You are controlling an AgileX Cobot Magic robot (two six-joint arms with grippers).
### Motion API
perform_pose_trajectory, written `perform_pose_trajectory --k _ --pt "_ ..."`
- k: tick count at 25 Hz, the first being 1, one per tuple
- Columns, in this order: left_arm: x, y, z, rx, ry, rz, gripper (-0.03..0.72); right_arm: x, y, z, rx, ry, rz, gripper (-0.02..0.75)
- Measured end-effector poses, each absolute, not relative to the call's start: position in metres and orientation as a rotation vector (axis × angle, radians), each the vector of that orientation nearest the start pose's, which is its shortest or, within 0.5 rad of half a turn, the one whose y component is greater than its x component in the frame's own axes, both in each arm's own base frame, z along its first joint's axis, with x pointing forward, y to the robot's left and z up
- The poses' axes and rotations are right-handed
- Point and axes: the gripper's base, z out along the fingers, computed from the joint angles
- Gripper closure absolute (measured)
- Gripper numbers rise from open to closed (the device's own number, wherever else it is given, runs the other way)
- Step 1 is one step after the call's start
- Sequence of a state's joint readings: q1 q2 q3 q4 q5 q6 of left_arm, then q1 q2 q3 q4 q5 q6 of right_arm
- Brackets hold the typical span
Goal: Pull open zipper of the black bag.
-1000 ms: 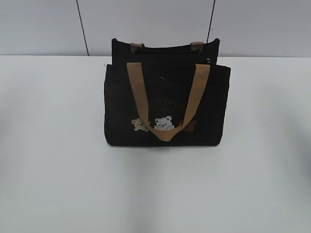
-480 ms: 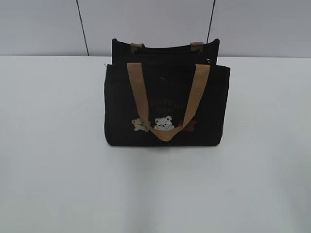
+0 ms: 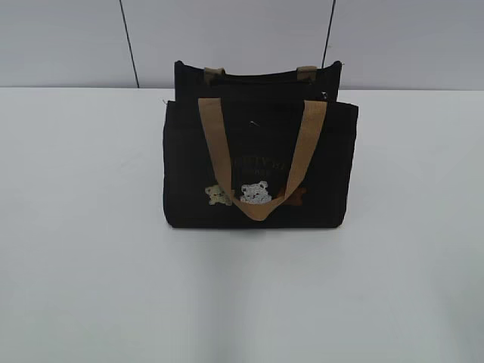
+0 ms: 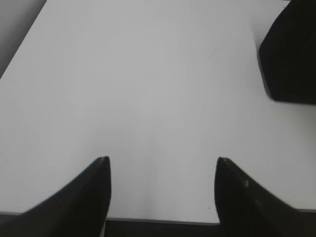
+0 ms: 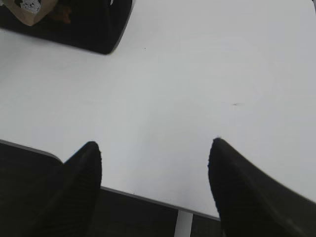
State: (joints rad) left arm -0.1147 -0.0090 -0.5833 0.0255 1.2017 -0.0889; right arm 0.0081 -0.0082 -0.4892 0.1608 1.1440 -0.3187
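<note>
While the small boxy black fabric bag (image 3: 257,162) stands untouched on the white bench (image 3: 83,265), its top zipper (image 3: 265,76) apparently unopened, both end effectors, left (image 4: 162,165) and right (image 5: 154,148), hang wide and empty near the bench's front edge, well short of the bag.

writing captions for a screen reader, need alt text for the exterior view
A small boxy black fabric tote bag stands upright on a white table, its tan webbing handle hanging down the front over three small embroidered bears. A pale panelled wall runs behind; no robot arm is in view.
</note>
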Motion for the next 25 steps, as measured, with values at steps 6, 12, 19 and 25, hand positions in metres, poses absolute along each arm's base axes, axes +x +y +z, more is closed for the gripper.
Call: perform_pose_trajectory --k 6,12,19,25 --pt "-0.014 0.002 0.289 0.064 2.015 -0.106 0.195 -0.005 0.012 0.266 -0.342 2.073 0.004 0.223" --pt "-0.012 0.001 0.287 0.068 2.004 -0.103 0.199 -0.005 0.012 0.266 -0.322 2.072 0.004 0.223" --pt "-0.012 0.001 0.288 0.07 2.003 -0.102 0.2 -0.005 0.006 0.266 -0.208 2.094 -0.022 0.223" --pt "-0.012 0.001 0.288 0.07 2.001 -0.102 0.209 -0.005 0.005 0.266 -0.194 2.095 -0.024 0.223"
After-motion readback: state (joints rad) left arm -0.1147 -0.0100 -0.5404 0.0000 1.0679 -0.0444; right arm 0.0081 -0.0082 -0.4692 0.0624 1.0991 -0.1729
